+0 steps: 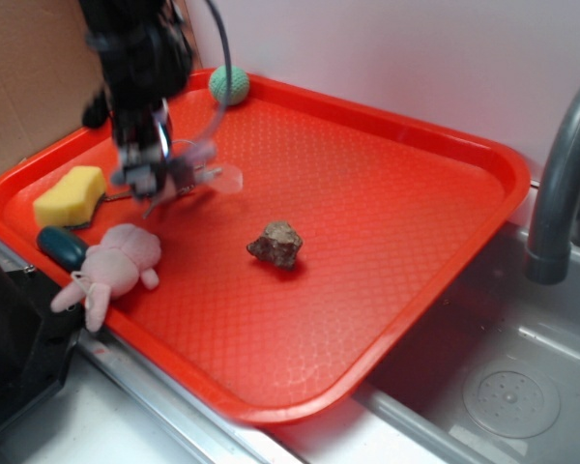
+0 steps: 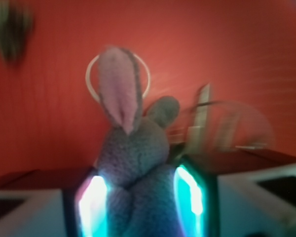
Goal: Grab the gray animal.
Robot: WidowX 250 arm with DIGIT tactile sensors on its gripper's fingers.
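Note:
In the wrist view the gray animal (image 2: pixel 135 153), a small gray plush rabbit, is squeezed between my two lit fingers (image 2: pixel 91 202). Its pink-lined ear (image 2: pixel 119 84) points up, with a thin white loop cord (image 2: pixel 91 81) behind it. My gripper (image 2: pixel 143 195) is shut on the toy's body. In the exterior view the gripper (image 1: pixel 155 186) hangs just above the red tray's (image 1: pixel 416 193) back-left part. The gray animal (image 1: pixel 197 155) shows there only as a blurred pale patch to the gripper's right.
A pink plush bunny (image 1: pixel 116 266) lies at the tray's front-left edge beside a teal object (image 1: pixel 63 248) and a yellow sponge (image 1: pixel 70 195). A brown rock (image 1: pixel 276 244) sits mid-tray, a green ball (image 1: pixel 229 84) at the back. A gray faucet (image 1: pixel 561 184) and sink stand to the right.

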